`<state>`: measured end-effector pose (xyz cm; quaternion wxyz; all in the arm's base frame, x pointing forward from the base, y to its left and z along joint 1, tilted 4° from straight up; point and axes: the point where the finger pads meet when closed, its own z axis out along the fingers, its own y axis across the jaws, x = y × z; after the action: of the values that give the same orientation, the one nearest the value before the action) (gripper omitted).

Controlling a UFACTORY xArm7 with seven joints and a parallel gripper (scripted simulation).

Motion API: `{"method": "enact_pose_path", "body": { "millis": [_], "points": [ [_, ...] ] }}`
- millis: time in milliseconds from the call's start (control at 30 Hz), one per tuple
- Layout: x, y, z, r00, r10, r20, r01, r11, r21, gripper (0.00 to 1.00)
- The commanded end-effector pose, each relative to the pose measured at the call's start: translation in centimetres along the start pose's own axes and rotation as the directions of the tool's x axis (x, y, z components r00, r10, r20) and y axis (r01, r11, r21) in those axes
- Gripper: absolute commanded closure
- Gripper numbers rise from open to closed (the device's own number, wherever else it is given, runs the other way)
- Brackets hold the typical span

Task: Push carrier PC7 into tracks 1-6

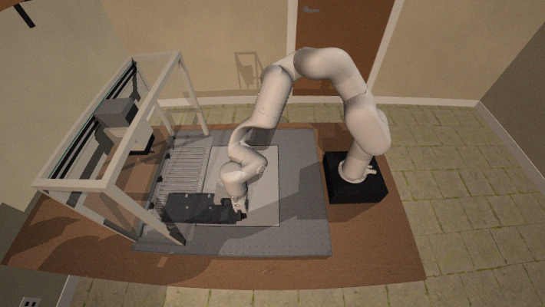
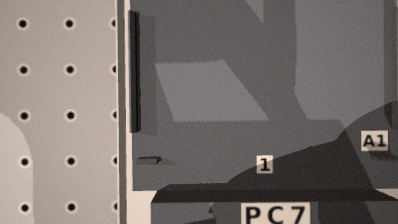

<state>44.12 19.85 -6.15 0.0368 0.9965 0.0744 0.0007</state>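
Note:
The dark carrier PC7 [image 1: 196, 209] lies flat at the near end of the loading rails [image 1: 184, 169], its left part over the tracks on that side. In the wrist view its white PC7 label [image 2: 275, 214] shows at the bottom edge, with the number tile 1 [image 2: 264, 164] just beyond it and a tile marked A1 [image 2: 374, 140] to the right. My gripper [image 1: 239, 210] is closed on the handle, low at the carrier's right end, the end toward the arm's base. The fingers do not show in the wrist view. I see no lamp.
A tall white frame [image 1: 69, 186] stands over the rails' far side, with a grey box [image 1: 115, 111] inside it. The rails sit on a perforated grey plate [image 1: 299, 238] [image 2: 45, 100]. A dark bar [image 2: 133, 70] runs along the plate's edge. The arm's black pedestal [image 1: 357, 193] stands to the right.

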Motion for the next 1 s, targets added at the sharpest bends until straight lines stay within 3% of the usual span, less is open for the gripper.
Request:
{"method": "enact_pose_path", "body": {
  "millis": [0,967],
  "points": [
    [0.8,-0.1,-0.2,1.000,0.000,-0.005,0.000,1.000,0.001,0.18],
    [3.3,-0.1,-0.2,1.000,0.000,-0.005,0.000,1.000,0.001,0.18]
  ]
}}
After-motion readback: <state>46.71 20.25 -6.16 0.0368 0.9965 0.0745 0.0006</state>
